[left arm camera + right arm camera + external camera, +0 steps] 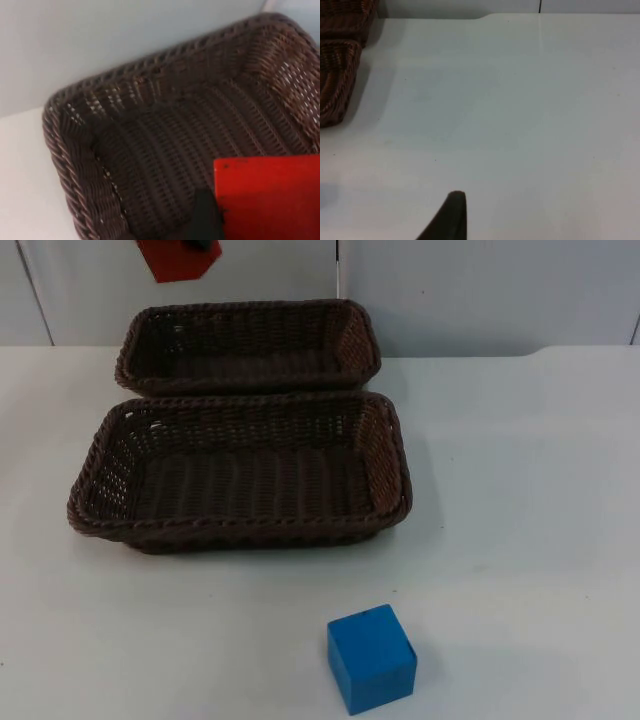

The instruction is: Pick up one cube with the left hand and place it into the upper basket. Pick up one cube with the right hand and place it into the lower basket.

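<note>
Two dark brown wicker baskets are set touching on the white table (520, 490): the upper basket (250, 312) by the grey partition wall (480, 290), the lower basket (240, 530) in front of it. A red cube (178, 258) is carried high above the upper basket's left end, clamped in the left gripper (210, 220), as the left wrist view shows: one black fingertip is pressed to the cube's flat face, with the basket's woven floor beneath. A blue cube (371, 657) rests on the table near the lower basket's front rim, untouched. The right gripper (451, 215) is held waiting over bare table beside the baskets; it is open.

Risk, as judged: since the red cube hangs near the basket's left end, a release made now could land it on the braided rim, from which it might tip outward or into the lower basket. Both cubes are smooth, matt and sharp-edged; the baskets are rectangular, ribbed, with sloping open-weave walls.
</note>
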